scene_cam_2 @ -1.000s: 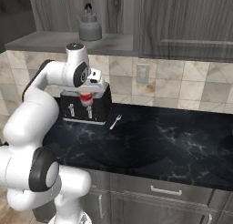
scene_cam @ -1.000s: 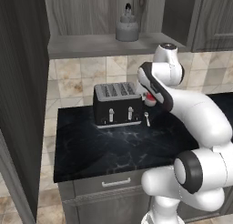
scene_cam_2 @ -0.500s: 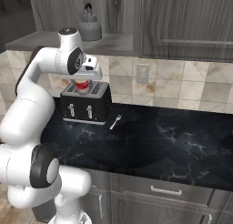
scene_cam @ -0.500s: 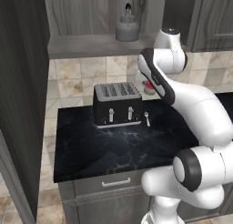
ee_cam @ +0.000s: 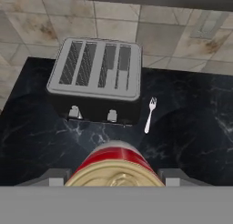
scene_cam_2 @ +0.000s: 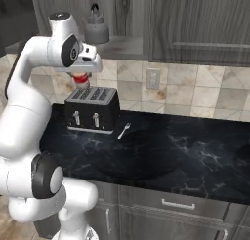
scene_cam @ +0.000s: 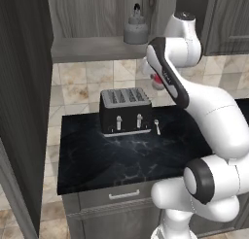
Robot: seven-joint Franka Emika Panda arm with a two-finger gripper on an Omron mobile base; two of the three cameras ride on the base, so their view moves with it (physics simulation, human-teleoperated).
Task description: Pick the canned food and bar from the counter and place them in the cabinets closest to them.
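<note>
Beige stone tiles back a dark marbled desk (scene_cam: 121, 160) that sits over grey base cabinets, and above it hang the cabinets (scene_cam_2: 195, 19), the open one showing a grey wood-grain interior and a flat shelf floor. On that shelf stands a grey kettle (scene_cam: 135, 31), at about twelve o'clock from the black four-slot toaster (scene_cam: 125, 110) below. A small fork (ee_cam: 149, 114) lies on the desk just beside the toaster, at its three o'clock in the hand view. The white arm is raised high, with the pincer (scene_cam_2: 82, 78) held in the air above the toaster and just below the shelf edge. It is clamped on the canned food (ee_cam: 115, 169), whose red body and tan-yellow top sit between the two dark fingers (ee_cam: 176, 175) at the bottom of the hand view; the same red tin shows under the wrist in the right base view and at about three o'clock from the toaster's top in the left base view, partly hidden by the arm. The tin appears to hang upright, though its base is out of sight. It is clear of the desk and of the shelf, touching neither. A wall socket (scene_cam_2: 153, 79) sits in the tiles at two o'clock from the toaster in the right base view.
</note>
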